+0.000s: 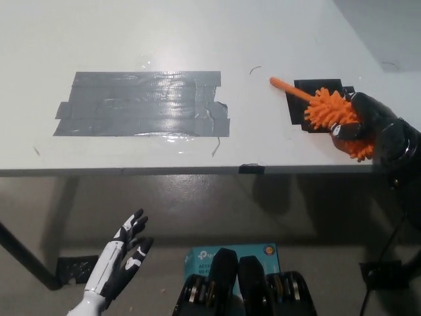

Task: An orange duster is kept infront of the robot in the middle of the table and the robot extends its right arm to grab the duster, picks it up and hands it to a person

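Observation:
An orange duster (331, 112) with a fluffy head and a thin orange handle pointing up-left lies at the right side of the white table (197, 39), over a black tape patch (309, 99). My black right hand (368, 125) is wrapped around the fluffy head from the right, fingers closed on it. My white left hand (118, 260) hangs below the table's front edge at the lower left, open, fingers spread, holding nothing.
A large patch of grey tape (145, 104) covers the table's middle left. A small black tape tab (251, 168) sits on the front edge. A teal box (204, 257) lies on the floor below. A table leg (23, 257) runs at lower left.

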You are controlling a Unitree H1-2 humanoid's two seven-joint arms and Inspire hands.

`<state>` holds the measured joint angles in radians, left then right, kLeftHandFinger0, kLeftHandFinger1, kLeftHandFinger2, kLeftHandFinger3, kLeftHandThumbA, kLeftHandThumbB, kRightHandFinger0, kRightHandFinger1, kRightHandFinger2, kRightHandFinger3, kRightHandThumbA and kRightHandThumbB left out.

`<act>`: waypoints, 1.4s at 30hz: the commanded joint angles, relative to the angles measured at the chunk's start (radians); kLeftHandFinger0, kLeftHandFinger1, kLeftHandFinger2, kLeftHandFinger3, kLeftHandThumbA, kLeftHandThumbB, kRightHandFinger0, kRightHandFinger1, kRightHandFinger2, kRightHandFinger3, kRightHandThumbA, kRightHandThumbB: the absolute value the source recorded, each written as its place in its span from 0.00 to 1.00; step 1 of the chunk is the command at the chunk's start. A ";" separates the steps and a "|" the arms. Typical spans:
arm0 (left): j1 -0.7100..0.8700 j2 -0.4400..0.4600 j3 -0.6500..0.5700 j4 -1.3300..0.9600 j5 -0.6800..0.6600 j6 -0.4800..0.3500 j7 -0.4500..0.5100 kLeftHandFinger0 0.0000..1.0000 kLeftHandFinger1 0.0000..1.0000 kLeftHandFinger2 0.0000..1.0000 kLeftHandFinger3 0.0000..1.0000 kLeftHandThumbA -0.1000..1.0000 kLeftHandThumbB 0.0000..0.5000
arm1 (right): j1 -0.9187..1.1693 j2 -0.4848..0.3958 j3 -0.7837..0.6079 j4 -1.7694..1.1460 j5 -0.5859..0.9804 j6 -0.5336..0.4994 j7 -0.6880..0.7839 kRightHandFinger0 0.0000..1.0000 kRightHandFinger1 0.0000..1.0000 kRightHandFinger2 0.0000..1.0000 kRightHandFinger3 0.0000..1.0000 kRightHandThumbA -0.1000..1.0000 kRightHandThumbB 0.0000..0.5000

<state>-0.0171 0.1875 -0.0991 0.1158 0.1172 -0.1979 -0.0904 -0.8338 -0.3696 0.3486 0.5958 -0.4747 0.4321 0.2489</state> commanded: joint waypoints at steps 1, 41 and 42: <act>-0.013 0.018 0.008 -0.029 -0.016 -0.007 -0.021 0.91 1.00 1.00 1.00 0.86 0.32 | -0.001 -0.009 0.003 0.001 0.013 -0.003 0.043 0.80 1.00 1.00 0.74 0.00 0.28; -0.027 0.022 0.011 -0.021 -0.007 -0.015 -0.015 0.85 0.94 1.00 1.00 0.88 0.32 | 0.125 0.317 -0.611 -0.007 1.105 0.038 0.181 0.00 0.34 0.68 1.00 0.00 0.24; -0.027 0.022 0.011 -0.022 -0.007 -0.016 -0.016 0.85 0.94 1.00 1.00 0.88 0.31 | 0.128 0.321 -0.609 -0.011 1.132 0.038 0.178 0.00 0.35 0.68 1.00 0.00 0.25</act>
<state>-0.0186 0.1930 -0.0997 0.1256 0.1117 -0.1898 -0.0994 -0.7210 -0.1069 -0.2540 0.6016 0.2060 0.4331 0.3472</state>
